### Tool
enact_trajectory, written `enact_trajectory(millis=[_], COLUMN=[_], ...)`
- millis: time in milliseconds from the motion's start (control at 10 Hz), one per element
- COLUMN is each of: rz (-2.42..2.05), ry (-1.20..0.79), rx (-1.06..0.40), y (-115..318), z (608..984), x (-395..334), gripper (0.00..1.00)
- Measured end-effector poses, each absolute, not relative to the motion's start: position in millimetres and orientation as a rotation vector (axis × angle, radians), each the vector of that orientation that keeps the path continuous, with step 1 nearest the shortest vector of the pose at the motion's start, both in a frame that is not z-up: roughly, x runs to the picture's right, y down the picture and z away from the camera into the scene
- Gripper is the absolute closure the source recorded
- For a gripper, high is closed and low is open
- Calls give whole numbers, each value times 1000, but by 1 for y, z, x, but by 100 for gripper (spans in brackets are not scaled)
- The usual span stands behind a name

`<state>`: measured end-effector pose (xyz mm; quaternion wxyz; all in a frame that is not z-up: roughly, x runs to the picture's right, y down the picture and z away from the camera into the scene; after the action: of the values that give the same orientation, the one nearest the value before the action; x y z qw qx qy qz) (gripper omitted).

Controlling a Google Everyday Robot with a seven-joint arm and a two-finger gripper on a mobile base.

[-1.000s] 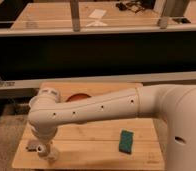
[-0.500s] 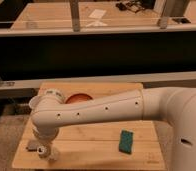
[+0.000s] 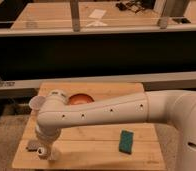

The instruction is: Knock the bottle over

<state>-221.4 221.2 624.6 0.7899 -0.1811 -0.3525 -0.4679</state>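
Note:
The bottle [image 3: 36, 148] shows as a small greyish shape, low on the wooden table [image 3: 91, 150] near its front left corner. It looks to be lying on its side. My gripper [image 3: 51, 151] hangs from the white arm [image 3: 91, 116] well above the table. The arm's wrist hides part of what is behind it.
A translucent white cup [image 3: 37, 103] stands at the table's left edge behind the arm. An orange round object [image 3: 80, 98] sits at the back, half hidden by the arm. A green sponge [image 3: 126, 141] lies front right. A dark counter wall rises behind the table.
The arm's wrist has shifted slightly right and down. The gripper stays above the front left corner. The bottle's place looks the same.

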Motion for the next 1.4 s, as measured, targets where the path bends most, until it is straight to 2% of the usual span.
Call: enact_trajectory(millis=[500,700,1400], rz=[-983,-974,-941], ry=[-770,-774,-789], rx=[-363,-351,-312], y=[224,226,229], z=[623,621,616], x=[-219,-218,-213], gripper=[98,92,92])
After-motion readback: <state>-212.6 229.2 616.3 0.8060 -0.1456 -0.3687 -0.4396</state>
